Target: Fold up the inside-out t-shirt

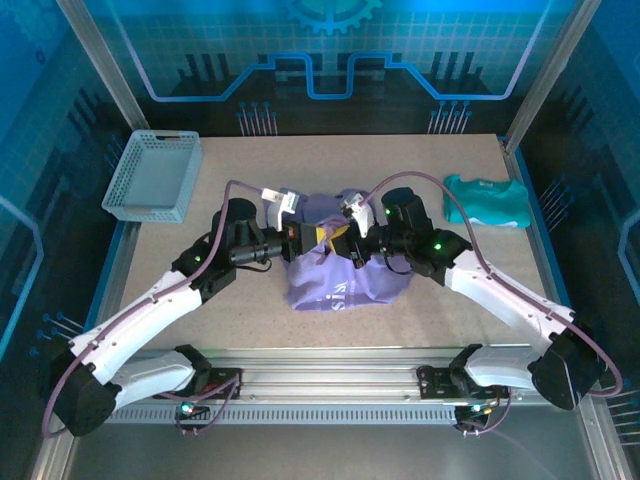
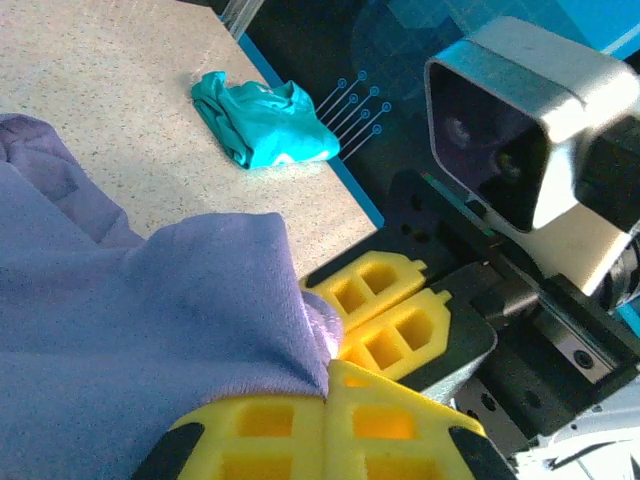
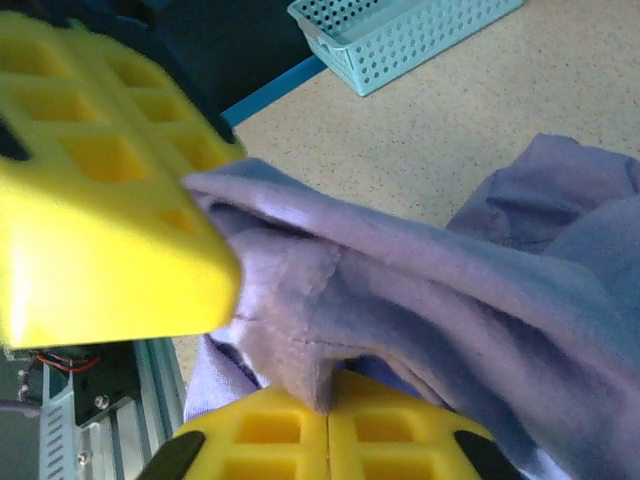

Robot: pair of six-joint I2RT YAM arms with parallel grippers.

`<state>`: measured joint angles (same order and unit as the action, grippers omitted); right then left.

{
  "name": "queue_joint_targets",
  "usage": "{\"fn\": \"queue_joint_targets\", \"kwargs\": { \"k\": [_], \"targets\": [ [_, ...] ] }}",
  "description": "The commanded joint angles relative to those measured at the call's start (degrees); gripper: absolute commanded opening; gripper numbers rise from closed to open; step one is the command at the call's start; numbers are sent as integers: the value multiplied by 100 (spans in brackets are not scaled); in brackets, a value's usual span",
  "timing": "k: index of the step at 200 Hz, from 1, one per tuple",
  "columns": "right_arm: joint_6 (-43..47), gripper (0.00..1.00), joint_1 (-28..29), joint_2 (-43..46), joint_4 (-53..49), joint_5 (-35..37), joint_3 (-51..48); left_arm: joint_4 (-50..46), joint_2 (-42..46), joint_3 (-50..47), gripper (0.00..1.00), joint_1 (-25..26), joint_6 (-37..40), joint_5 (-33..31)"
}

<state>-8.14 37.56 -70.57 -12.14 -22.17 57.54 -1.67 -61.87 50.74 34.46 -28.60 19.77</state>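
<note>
The inside-out t-shirt [image 1: 340, 275], lavender with pale lettering near its front hem, is bunched up in the middle of the table. Both grippers meet over its upper part, tip to tip. My left gripper [image 1: 318, 238] comes in from the left, and in the left wrist view its yellow fingers [image 2: 260, 430] are shut on a fold of the t-shirt [image 2: 150, 320]. My right gripper [image 1: 352, 248] comes in from the right. In the right wrist view it [image 3: 328, 405] is shut on a seamed edge of the t-shirt [image 3: 330, 300], close beside the left gripper's yellow fingers [image 3: 100, 190].
A mesh basket [image 1: 155, 177] stands at the back left of the table. A crumpled teal garment [image 1: 487, 200] lies at the back right near the table's edge. A metal rail [image 1: 330, 375] runs along the near edge between the arm bases.
</note>
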Motion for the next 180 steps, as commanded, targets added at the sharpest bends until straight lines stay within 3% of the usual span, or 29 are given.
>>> {"fn": "queue_joint_targets", "kwargs": {
  "k": [1,24,40,60,115,180],
  "targets": [
    [118,0,52,249,60,-217,61,-203,84,120,0,43,31,-411],
    [189,0,-39,492,-103,-258,12,-429,117,115,0,34,151,-806],
    [132,0,-178,643,-79,-331,-35,-464,268,-26,11,2,251,-948],
    [-72,0,-332,695,192,-629,-130,-363,420,-259,23,-5,321,-902],
    [-160,0,-384,650,300,-692,-111,-516,142,-219,36,8,387,-537],
    [-269,0,-459,619,291,-429,-132,-1662,67,-60,49,22,526,-1943]
  ]
}}
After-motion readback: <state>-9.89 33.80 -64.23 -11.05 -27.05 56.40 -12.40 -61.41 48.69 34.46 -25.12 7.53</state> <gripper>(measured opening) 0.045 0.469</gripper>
